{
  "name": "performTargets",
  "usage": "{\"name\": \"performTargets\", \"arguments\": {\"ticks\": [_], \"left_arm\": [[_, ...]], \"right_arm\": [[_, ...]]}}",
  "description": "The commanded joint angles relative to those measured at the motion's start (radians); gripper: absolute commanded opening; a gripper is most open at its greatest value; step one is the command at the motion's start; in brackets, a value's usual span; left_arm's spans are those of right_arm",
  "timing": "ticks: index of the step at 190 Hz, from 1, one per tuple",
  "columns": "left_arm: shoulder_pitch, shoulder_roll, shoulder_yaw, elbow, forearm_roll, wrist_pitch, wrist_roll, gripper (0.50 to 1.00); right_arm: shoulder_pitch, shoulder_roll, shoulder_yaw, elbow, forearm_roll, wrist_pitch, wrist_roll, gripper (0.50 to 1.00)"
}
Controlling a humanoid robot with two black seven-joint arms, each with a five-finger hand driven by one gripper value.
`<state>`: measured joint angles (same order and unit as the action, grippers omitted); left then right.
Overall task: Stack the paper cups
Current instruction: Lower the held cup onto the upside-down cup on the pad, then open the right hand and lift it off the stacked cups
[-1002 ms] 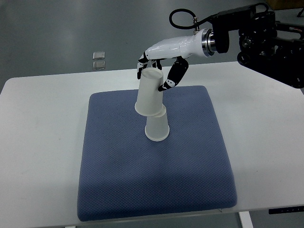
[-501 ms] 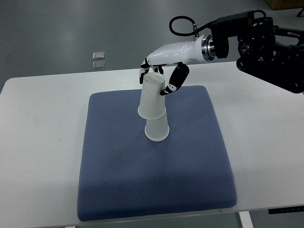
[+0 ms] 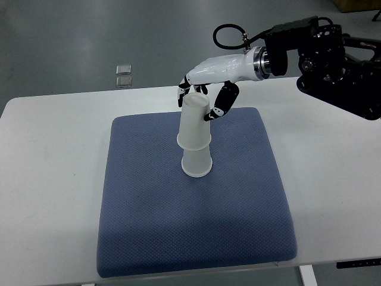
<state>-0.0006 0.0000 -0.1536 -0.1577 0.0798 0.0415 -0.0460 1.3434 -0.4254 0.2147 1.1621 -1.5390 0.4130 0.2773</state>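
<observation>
Two white paper cups stand upside down on the blue mat (image 3: 149,220). The lower cup (image 3: 197,163) rests on the mat near its middle. Over it sits the upper cup (image 3: 194,124), nearly upright and covering the lower cup's top part. My right hand (image 3: 201,100) reaches in from the upper right on a white forearm and is shut on the upper cup's top end, with the thumb (image 3: 219,107) on its right side and the fingers (image 3: 185,92) behind its left. The left arm does not show.
The mat lies on a white table (image 3: 53,179). The right arm's black body (image 3: 333,59) hangs over the table's far right corner. Two small metal squares (image 3: 124,75) lie on the grey floor beyond the table's far edge.
The upper cup was tilted with its top leaning slightly right; it has swung upright and shifted slightly right, settling further down over the lower cup. The right hand moved with it.
</observation>
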Motion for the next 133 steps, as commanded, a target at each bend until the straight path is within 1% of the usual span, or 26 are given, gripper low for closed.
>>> {"name": "performTargets", "arguments": {"ticks": [1,27,47,57,62,63,64,69,70,73,74,77,80,81,82,83,84,87,89,99,109,122,133], "left_arm": [[-0.001,0.000,0.000,0.000,0.000,0.000,0.000,1.000],[-0.001,0.000,0.000,0.000,0.000,0.000,0.000,1.000],[-0.001,0.000,0.000,0.000,0.000,0.000,0.000,1.000],[-0.001,0.000,0.000,0.000,0.000,0.000,0.000,1.000],[-0.001,0.000,0.000,0.000,0.000,0.000,0.000,1.000],[-0.001,0.000,0.000,0.000,0.000,0.000,0.000,1.000],[0.001,0.000,0.000,0.001,0.000,0.000,0.000,1.000],[-0.001,0.000,0.000,0.000,0.000,0.000,0.000,1.000],[0.001,0.000,0.000,0.001,0.000,0.000,0.000,1.000],[0.001,0.000,0.000,0.000,0.000,0.000,0.000,1.000],[0.001,0.000,0.000,0.000,0.000,0.000,0.000,1.000],[-0.001,0.000,0.000,0.000,0.000,0.000,0.000,1.000],[0.001,0.000,0.000,0.000,0.000,0.000,0.000,1.000],[0.001,0.000,0.000,0.000,0.000,0.000,0.000,1.000],[-0.001,0.000,0.000,0.001,0.000,0.000,0.000,1.000],[-0.001,0.000,0.000,0.001,0.000,0.000,0.000,1.000],[-0.001,0.000,0.000,0.001,0.000,0.000,0.000,1.000],[0.001,0.000,0.000,0.000,0.000,0.000,0.000,1.000],[-0.001,0.000,0.000,0.000,0.000,0.000,0.000,1.000],[-0.001,0.000,-0.001,0.000,0.000,0.000,0.000,1.000],[-0.001,0.000,0.000,0.000,0.000,0.000,0.000,1.000],[0.001,0.000,0.000,0.001,0.000,0.000,0.000,1.000],[0.001,0.000,0.000,0.000,0.000,0.000,0.000,1.000]], "right_arm": [[-0.007,-0.003,0.000,0.005,-0.006,0.000,0.000,0.504],[-0.018,-0.006,-0.002,0.010,-0.010,0.000,0.000,0.507],[-0.027,-0.006,-0.003,0.011,-0.012,-0.014,0.000,0.545],[-0.033,-0.006,-0.005,0.011,-0.010,-0.023,0.000,0.588],[-0.036,-0.006,-0.003,0.011,-0.010,-0.026,0.000,0.625],[-0.036,-0.006,-0.003,0.011,-0.010,-0.026,0.000,0.625],[-0.038,-0.006,-0.003,0.011,-0.010,-0.028,0.000,0.637],[-0.038,-0.006,-0.003,0.011,-0.010,-0.029,0.000,0.656],[-0.038,-0.007,-0.003,0.011,-0.010,-0.029,0.000,0.668],[-0.038,-0.007,-0.003,0.011,-0.010,-0.029,0.000,0.678],[-0.038,-0.007,-0.003,0.011,-0.009,-0.029,0.000,0.690],[-0.040,-0.007,-0.003,0.011,-0.010,-0.029,0.000,0.701],[-0.040,-0.007,-0.003,0.013,-0.009,-0.029,0.002,0.729],[-0.040,-0.007,-0.003,0.013,-0.009,-0.029,0.002,0.729],[-0.040,-0.007,-0.003,0.013,-0.009,-0.029,0.002,0.743],[-0.040,-0.007,-0.003,0.013,-0.009,-0.029,0.002,0.744],[-0.040,-0.007,-0.003,0.013,-0.009,-0.029,0.002,0.758],[-0.040,-0.009,-0.003,0.013,-0.009,-0.029,0.002,0.768],[-0.040,-0.009,-0.003,0.014,-0.007,-0.028,0.002,0.791],[-0.041,-0.012,-0.003,0.014,-0.006,-0.023,0.003,0.823],[-0.041,-0.015,-0.003,0.021,-0.006,-0.019,0.003,0.846],[-0.041,-0.018,-0.003,0.025,-0.004,-0.016,0.003,0.858],[-0.041,-0.021,-0.003,0.031,-0.004,-0.008,0.003,0.858]]}}
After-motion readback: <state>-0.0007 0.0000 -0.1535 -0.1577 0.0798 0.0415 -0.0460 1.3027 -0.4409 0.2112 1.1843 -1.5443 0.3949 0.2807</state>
